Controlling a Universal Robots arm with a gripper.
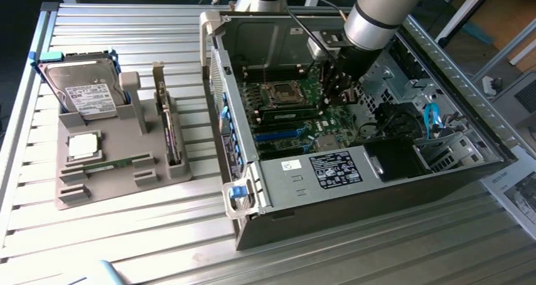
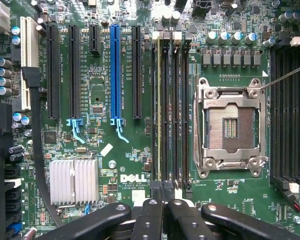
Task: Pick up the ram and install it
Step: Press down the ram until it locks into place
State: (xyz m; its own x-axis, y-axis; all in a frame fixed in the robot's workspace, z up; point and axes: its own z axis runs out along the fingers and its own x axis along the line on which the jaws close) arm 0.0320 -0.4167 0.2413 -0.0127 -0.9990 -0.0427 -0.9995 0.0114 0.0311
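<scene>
A slim green ram point(image 2: 159, 110) stands on edge in one of the memory slots point(image 2: 172, 110) beside the empty processor socket point(image 2: 230, 125). My gripper point(image 2: 165, 202) is shut, its black fingers point(image 2: 149, 215) pressed together right over the near end of that ram; whether they touch it I cannot tell. From the exterior view, my gripper point(image 1: 339, 93) reaches down into the open computer case point(image 1: 352, 191) over the motherboard. A second ram point(image 1: 109, 166) stands on edge in the grey holder point(image 1: 117, 188) at the exterior view's left.
The grey holder also carries a hard drive point(image 1: 84, 93), a silver processor chip point(image 1: 82, 145) and an upright dark expansion card point(image 1: 172, 131). Inside the case sit a power supply point(image 1: 335, 169), blue cables point(image 1: 431, 118), a finned heatsink point(image 2: 74, 182) and a blue card slot point(image 2: 115, 75).
</scene>
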